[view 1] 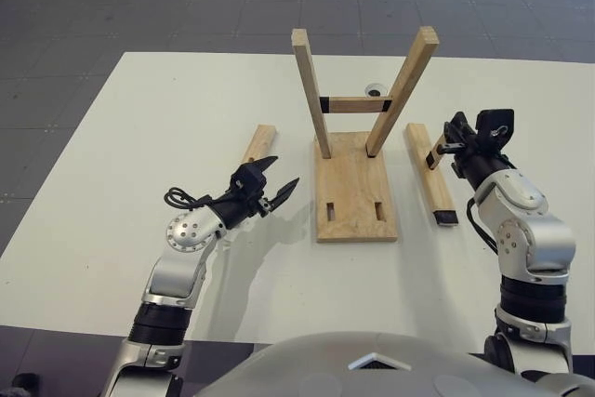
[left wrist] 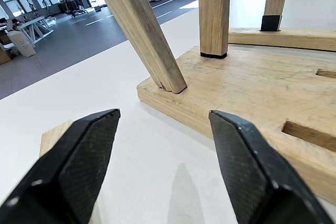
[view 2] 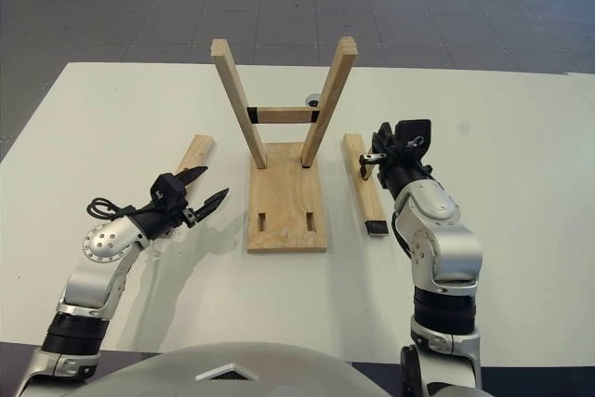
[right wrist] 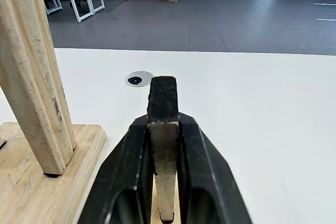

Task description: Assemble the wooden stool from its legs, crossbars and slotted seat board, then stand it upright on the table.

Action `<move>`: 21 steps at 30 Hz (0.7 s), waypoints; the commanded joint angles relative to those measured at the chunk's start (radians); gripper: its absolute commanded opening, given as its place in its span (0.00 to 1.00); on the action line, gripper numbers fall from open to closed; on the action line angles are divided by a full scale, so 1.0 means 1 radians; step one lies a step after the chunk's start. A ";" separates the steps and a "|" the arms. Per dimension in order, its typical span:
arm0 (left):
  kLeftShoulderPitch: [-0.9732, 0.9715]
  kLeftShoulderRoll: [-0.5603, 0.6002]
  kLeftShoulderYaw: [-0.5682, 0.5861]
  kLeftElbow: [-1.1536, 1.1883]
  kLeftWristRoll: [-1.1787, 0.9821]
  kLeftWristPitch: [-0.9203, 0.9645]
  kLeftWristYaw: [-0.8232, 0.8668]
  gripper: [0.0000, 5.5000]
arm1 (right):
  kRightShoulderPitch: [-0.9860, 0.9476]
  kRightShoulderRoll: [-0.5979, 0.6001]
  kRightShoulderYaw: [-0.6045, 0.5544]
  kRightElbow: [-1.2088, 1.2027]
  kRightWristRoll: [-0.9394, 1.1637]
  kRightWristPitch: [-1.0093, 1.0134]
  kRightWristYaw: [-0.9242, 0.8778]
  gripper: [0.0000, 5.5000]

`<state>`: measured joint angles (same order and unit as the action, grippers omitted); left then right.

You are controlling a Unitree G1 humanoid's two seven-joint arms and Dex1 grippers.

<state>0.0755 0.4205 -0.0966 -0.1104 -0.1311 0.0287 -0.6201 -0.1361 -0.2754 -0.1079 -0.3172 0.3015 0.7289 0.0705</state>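
**Wooden stool: two legs are in, two more to go**

The wooden stool is upside down on the table. Its seat board lies flat. Two legs stand in the far end of the seat board, with a crossbar joining them. The two slots at the near end of the seat board are empty.

A loose leg lies to the left of the seat board. Another leg lies just to the right of it. A short bar stands straight up from the top of that leg.

The right gripper has its jaws closed tight on the short bar. The left gripper is just left of the seat board. Its jaws are wide open and hold nothing.

I think the job now is to lift the right leg and put it in the near right slot. To do it well, keep a firm hold so the wood does not twist. Tip the leg up straight first. Line its end up over the slot, then push down slowly. Do not bump the two standing legs. The left gripper could press on the seat board so it does not slide.
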 commanded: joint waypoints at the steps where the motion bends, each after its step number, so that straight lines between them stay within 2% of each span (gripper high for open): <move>1: 0.005 0.011 0.007 0.000 0.010 -0.005 0.003 0.57 | 0.058 0.013 0.007 0.054 -0.023 0.060 -0.014 0.07; 21: 0.022 0.012 0.006 -0.006 0.011 -0.013 -0.003 0.57 | 0.033 0.011 0.002 -0.039 -0.046 0.144 -0.040 0.07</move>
<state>0.0911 0.4211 -0.0928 -0.1105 -0.1309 0.0221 -0.6218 -0.1371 -0.2630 -0.1091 -0.3850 0.2748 0.7945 0.0445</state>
